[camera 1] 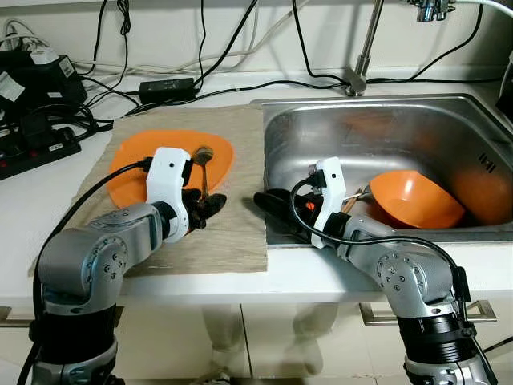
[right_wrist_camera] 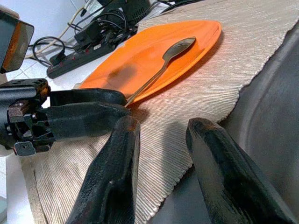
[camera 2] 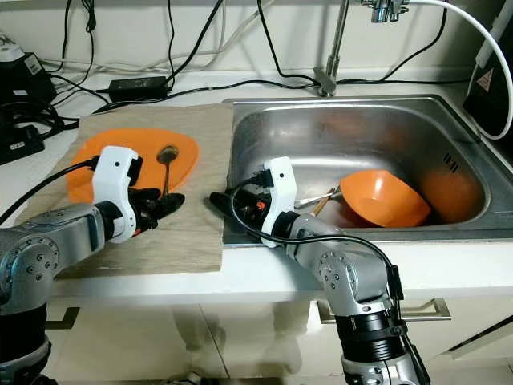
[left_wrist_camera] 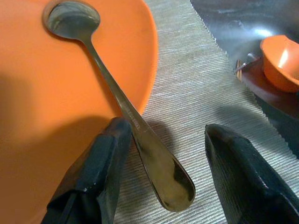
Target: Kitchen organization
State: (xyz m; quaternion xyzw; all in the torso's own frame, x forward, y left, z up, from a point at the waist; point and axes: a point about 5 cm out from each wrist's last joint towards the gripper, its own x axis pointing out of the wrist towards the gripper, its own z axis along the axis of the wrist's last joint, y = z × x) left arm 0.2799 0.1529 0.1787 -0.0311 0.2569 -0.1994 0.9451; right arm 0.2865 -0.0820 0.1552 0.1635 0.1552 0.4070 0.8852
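On the mat's far half, the spoon (left_wrist_camera: 121, 100) lay bowl-up on the orange plate (camera 1: 128, 172), its handle end overhanging the plate rim onto the mat (camera 1: 232, 233). I judged it light, stiff and slick; best pinched at the handle end. My left gripper (left_wrist_camera: 161, 172) straddled that end, fingers wide. My right gripper (right_wrist_camera: 161, 172), parted and empty, hovered at the sink (camera 1: 276, 120) edge beside the mat.

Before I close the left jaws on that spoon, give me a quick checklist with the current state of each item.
1. Left gripper open: ok.
2. Spoon handle between its fingers: ok, close to one finger.
3. Spoon bowl resting on the orange plate, handle end on the mat: ok.
4. Right gripper clear of the spoon: ok, open at the sink edge.
5. Handle liftable off the mat: cannot tell.
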